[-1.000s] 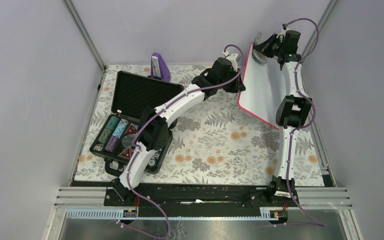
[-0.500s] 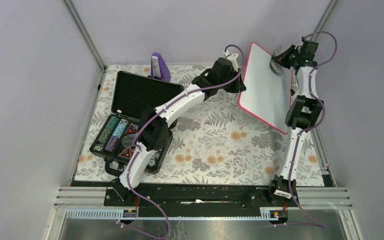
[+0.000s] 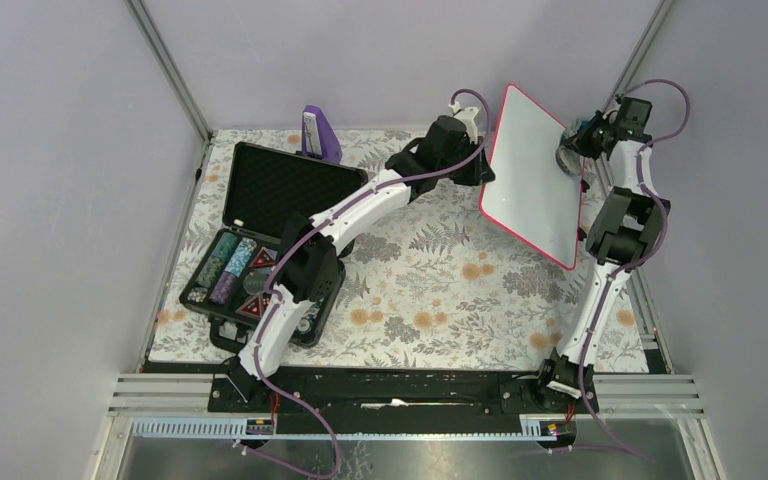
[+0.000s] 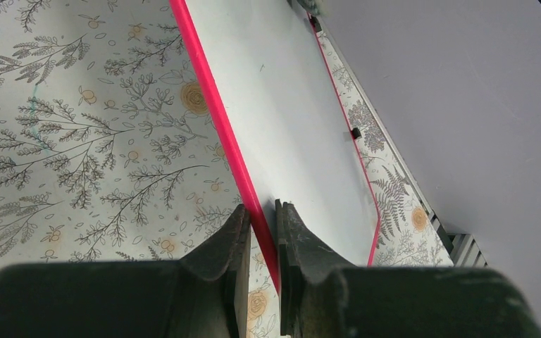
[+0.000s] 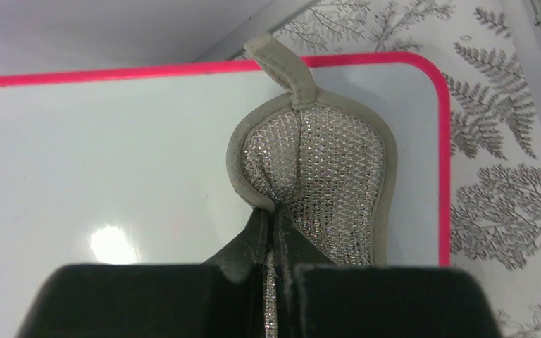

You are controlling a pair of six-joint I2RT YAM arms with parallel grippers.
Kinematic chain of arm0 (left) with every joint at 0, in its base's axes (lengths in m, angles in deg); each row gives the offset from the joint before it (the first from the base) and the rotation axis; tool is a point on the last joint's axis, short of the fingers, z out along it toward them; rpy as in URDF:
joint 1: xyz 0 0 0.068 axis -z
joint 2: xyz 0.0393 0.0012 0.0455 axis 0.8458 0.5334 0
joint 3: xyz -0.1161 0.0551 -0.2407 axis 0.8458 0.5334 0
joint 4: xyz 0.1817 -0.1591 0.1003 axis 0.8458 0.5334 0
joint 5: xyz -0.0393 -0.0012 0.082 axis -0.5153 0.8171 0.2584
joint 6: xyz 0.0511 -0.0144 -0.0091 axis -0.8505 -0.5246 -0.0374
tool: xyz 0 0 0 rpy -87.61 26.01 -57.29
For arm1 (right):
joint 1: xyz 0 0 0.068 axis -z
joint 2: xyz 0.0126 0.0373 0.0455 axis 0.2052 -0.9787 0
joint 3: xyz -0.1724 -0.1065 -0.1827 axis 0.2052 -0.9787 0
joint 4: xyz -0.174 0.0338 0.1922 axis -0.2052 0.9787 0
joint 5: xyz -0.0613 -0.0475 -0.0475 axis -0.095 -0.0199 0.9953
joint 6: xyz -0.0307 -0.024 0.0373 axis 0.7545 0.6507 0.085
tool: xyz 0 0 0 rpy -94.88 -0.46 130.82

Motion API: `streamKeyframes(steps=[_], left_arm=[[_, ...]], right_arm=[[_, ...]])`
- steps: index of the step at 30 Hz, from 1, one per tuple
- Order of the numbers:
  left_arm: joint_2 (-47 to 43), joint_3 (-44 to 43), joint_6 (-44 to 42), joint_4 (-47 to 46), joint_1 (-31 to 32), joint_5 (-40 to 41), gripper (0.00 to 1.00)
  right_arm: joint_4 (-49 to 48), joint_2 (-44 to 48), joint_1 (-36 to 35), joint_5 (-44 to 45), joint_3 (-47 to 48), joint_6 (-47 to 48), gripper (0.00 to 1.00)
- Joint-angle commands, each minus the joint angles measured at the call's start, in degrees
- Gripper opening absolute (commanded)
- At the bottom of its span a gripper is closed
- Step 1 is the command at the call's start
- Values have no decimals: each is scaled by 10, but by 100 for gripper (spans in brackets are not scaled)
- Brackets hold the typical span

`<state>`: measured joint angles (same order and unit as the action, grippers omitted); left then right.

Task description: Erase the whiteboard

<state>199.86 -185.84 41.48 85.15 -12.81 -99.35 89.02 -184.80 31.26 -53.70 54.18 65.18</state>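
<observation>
The flat white rectangular whiteboard (image 3: 530,180) with red-pink rim is held tilted above the floral worktop (image 3: 430,290), its edge clamped in the left pincer (image 4: 262,211). A silver mesh pad (image 5: 324,169) is gripped by the right pincer (image 5: 273,218) against a corner. No handwriting is visible; erasing is judged nearly complete.

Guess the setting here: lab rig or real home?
Probably a lab test cell: left arm and right arm bolted to a rail, plain walls with aluminium framing, a staged black case on floral cloth.
</observation>
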Motion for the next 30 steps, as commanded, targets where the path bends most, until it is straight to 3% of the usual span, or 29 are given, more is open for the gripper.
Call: streamKeyframes(steps=[1, 5, 9, 20, 26, 30], left_arm=[[15, -7, -37, 9, 8, -31, 0], [9, 14, -24, -10, 8, -36, 0], [10, 20, -4, -28, 8, -56, 0], [-4, 59, 32, -59, 10, -79, 0], [-8, 81, 56, -89, 13, -96, 0], [-12, 85, 62, -101, 15, -99, 0]], right_arm=[[99, 25, -6, 5, -56, 36, 0], [74, 61, 3, -16, -118, 16, 0], [-32, 126, 26, -74, -255, -51, 0], [-216, 320, 35, -64, -599, -122, 0], [-235, 427, 30, -67, -733, -113, 0], [-215, 502, -17, -60, -772, -97, 0]])
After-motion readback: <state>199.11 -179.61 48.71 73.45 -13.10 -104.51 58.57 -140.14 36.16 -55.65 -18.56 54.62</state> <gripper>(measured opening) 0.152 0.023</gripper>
